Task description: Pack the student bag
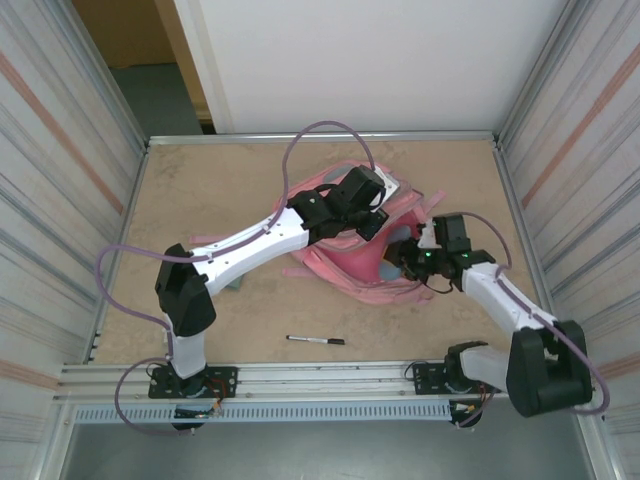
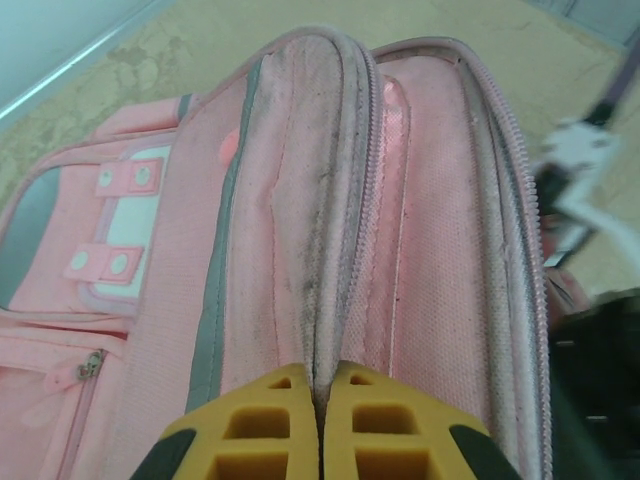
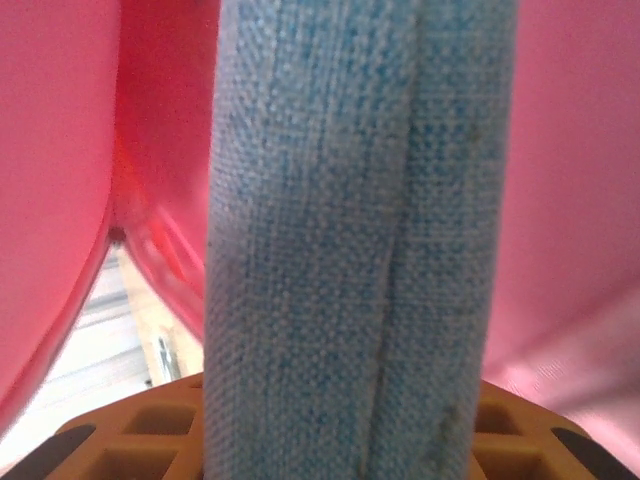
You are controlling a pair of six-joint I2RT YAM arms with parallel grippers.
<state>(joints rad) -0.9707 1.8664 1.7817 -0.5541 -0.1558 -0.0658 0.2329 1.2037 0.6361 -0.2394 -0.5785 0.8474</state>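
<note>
Pink student bag (image 1: pixel 345 262) in left end effector (image 2: pixel 320 385), cloth (image 3: pixel 350 250) in right (image 1: pixel 405 257).

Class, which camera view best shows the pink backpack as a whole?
Top external: the pink backpack shows its overall shape on the table, partly under the left arm and right arm. Left wrist gives a close-up of its zip edges; right wrist, blurred pink fabric behind a blue fabric item.

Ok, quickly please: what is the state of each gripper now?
Left gripper: closed, pinching a fabric fold of the student bag.
Right gripper: closed on a blue fabric item.
</note>
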